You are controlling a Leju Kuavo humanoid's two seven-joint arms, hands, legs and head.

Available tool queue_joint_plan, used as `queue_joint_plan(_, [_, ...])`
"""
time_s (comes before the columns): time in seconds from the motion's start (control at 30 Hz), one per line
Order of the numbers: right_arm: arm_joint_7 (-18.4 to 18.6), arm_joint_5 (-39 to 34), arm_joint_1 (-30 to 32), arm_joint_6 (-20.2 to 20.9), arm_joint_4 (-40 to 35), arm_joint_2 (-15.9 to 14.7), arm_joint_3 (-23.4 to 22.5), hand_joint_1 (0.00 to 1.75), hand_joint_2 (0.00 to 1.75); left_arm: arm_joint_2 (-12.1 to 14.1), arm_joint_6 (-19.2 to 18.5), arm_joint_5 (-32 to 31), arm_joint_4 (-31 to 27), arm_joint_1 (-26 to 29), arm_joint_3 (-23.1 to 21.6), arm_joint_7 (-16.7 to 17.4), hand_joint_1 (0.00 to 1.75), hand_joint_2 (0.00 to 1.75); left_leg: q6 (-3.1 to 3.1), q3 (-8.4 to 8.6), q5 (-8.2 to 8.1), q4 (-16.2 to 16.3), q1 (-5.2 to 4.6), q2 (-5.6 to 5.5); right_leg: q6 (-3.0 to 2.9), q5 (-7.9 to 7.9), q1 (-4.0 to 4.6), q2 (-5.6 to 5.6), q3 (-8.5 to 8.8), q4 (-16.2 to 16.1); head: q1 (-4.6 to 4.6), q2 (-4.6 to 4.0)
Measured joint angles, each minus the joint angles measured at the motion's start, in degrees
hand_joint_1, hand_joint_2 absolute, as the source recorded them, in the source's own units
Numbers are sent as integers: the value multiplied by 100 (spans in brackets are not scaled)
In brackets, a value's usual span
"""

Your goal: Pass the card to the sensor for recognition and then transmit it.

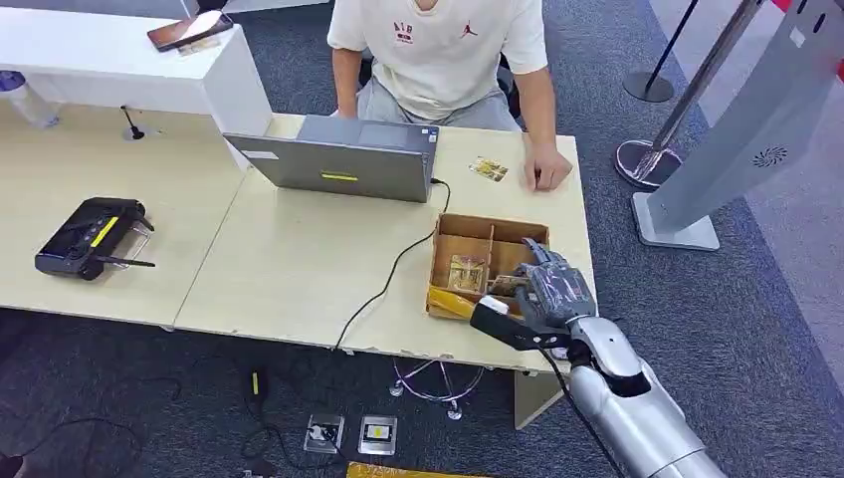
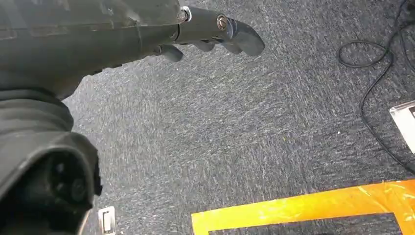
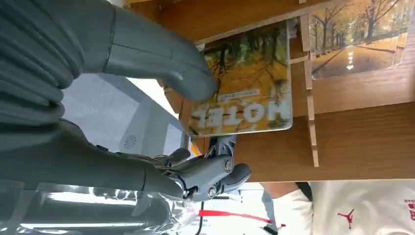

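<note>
My right hand [image 1: 552,289] hovers over the near right corner of an open cardboard box [image 1: 468,231] on the desk. Its thumb [image 3: 161,58] presses on a yellow hotel card [image 3: 247,83] with an autumn-tree print, and the fingers [image 3: 215,176] curl under the card's edge, so the card is pinched. A second card of the same kind [image 3: 357,41] lies in a neighbouring compartment [image 1: 466,274]. The grey sensor stand [image 1: 756,149] rises at the right, off the desk. My left hand [image 2: 215,32] hangs over the carpet and holds nothing, fingers loosely apart.
A person sits across the desk with a hand [image 1: 547,171] resting near another card [image 1: 489,169]. A grey laptop [image 1: 343,159] stands behind the box, its black cable [image 1: 393,269] trailing off the front edge. A black controller [image 1: 90,237] lies far left.
</note>
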Motion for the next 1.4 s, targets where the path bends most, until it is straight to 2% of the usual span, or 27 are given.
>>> queue_joint_plan(0.13, [-2,-7,-29,22,35,31,0,164,175,0,0,17,0,0,0,0,0,0,0,0,0,0,0,0,0,0,0,1,-1,0,0,0])
queue_joint_plan(0.2, [-4,-18,-51,46,59,48,0,155,175,0,0,31,0,0,7,0,0,0,0,0,0,0,0,0,0,0,0,0,0,0,0,0])
queue_joint_plan(0.37, [-2,-39,-62,72,72,81,2,154,175,0,0,59,0,0,59,0,0,0,0,0,0,0,0,0,0,0,0,2,-1,0,0,0])
queue_joint_plan(0.4, [-2,-42,-62,79,72,83,2,159,175,-2,0,61,0,0,81,0,0,0,0,0,0,0,0,0,0,0,0,1,0,0,-2,0])
queue_joint_plan(0.53, [0,-42,-62,123,72,114,4,157,175,-4,0,79,0,0,96,5,0,0,0,1,0,0,0,0,0,0,0,2,-1,0,-2,0])
queue_joint_plan(0.6, [2,-44,-62,151,72,122,4,175,175,-4,4,83,0,0,101,5,0,0,0,1,0,0,0,0,0,0,0,2,0,0,-2,0])
queue_joint_plan(0.8, [11,-52,-63,155,70,125,7,175,175,-4,13,85,0,1,127,5,0,0,0,1,0,0,0,0,0,0,0,2,0,0,0,0])
queue_joint_plan(1.03, [11,-133,-110,-83,68,125,-24,175,175,-4,20,72,0,1,131,5,0,0,0,1,0,0,0,0,0,0,0,2,0,0,-2,0])
queue_joint_plan(1.4, [-107,-85,-505,-511,155,118,-354,175,175,-5,26,-31,0,1,129,-57,0,0,0,2,0,1,0,1,0,0,0,2,-1,0,-2,0])
